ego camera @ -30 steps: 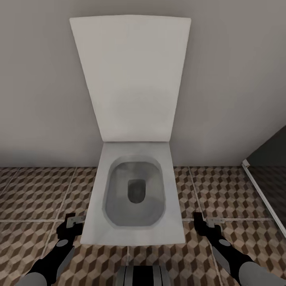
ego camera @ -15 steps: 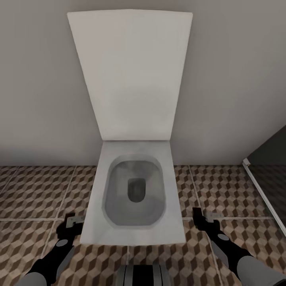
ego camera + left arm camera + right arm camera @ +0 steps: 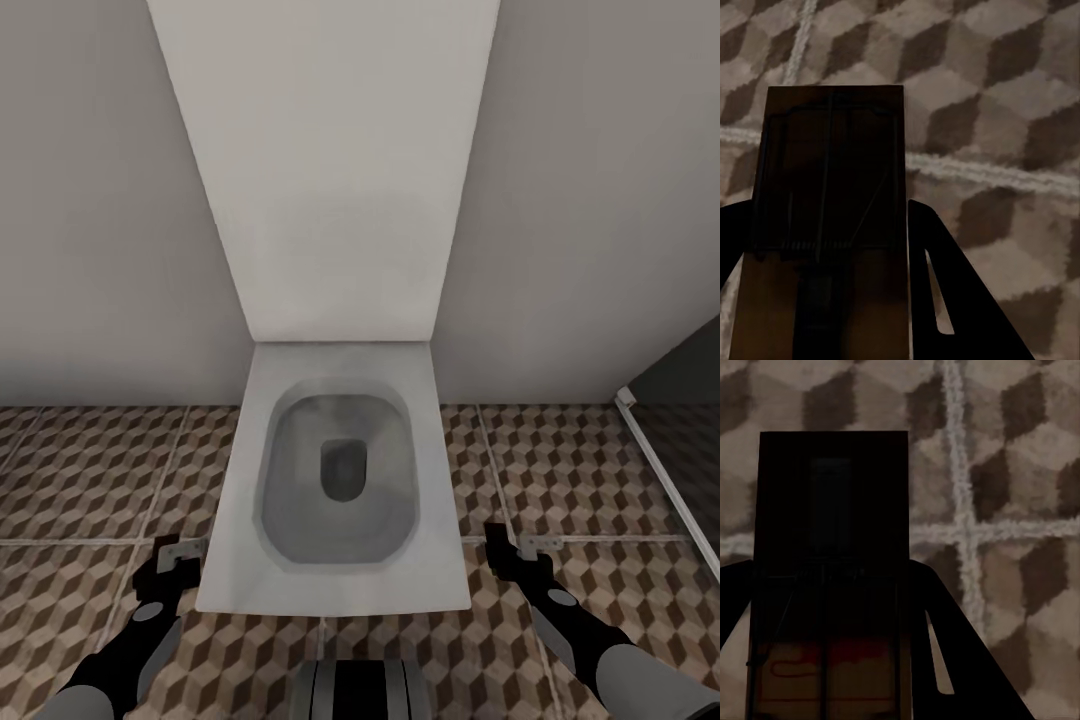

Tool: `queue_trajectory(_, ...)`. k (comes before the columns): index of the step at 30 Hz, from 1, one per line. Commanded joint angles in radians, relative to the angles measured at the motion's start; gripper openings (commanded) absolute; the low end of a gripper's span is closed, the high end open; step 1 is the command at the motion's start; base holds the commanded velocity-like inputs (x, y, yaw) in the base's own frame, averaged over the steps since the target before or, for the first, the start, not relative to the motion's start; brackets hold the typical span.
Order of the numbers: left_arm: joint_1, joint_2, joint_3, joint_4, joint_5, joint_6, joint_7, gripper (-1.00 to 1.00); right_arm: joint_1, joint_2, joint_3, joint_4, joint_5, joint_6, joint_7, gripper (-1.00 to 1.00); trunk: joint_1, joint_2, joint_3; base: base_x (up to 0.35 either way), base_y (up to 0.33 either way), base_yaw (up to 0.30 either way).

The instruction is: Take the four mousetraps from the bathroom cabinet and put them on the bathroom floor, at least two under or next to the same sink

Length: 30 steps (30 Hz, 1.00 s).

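We hold a mousetrap [image 3: 829,225] in the left hand [image 3: 180,560], another [image 3: 832,577] in the right hand [image 3: 520,552], facing a toilet [image 3: 335,490]; next, finding the sink.

No words, numbers, brand names or signs can be read in any of the views; the mousetrap [image 3: 829,577] seen in the right wrist view carries a red mark near its lower end, with a thin looping red line beside it, but it is too dark and blurred to read as lettering; the mousetrap [image 3: 829,217] in the left wrist view bears only dark metal parts and no legible print
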Motion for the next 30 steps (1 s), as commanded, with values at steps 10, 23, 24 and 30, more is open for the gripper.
queue_trajectory(10,0.0,0.0,-0.003,0.0,0.007,-0.007,0.007,-1.0,0.0,-0.001,0.009,0.0,-0.009,-0.003,-0.006,-1.0,0.0,0.0,-0.001,0.0,0.0,0.0)
queue_trajectory(23,0.0,-0.002,-0.002,0.0,0.007,-0.007,0.007,-1.0,0.0,-0.001,0.01,0.001,-0.009,-0.003,-0.006,-1.0,0.0,0.0,-0.001,0.0,0.0,0.0)
queue_trajectory(24,0.0,-0.002,-0.002,0.0,0.007,-0.007,0.007,-1.0,0.0,-0.001,0.01,0.001,-0.009,-0.003,-0.006,-1.0,0.0,0.0,-0.001,0.0,0.0,0.0)
queue_trajectory(30,0.0,-0.002,-0.002,0.0,0.007,-0.007,0.007,-1.0,0.0,-0.001,0.011,0.001,-0.009,-0.003,-0.006,-1.0,0.001,-0.001,-0.012,0.0,0.0,0.0)
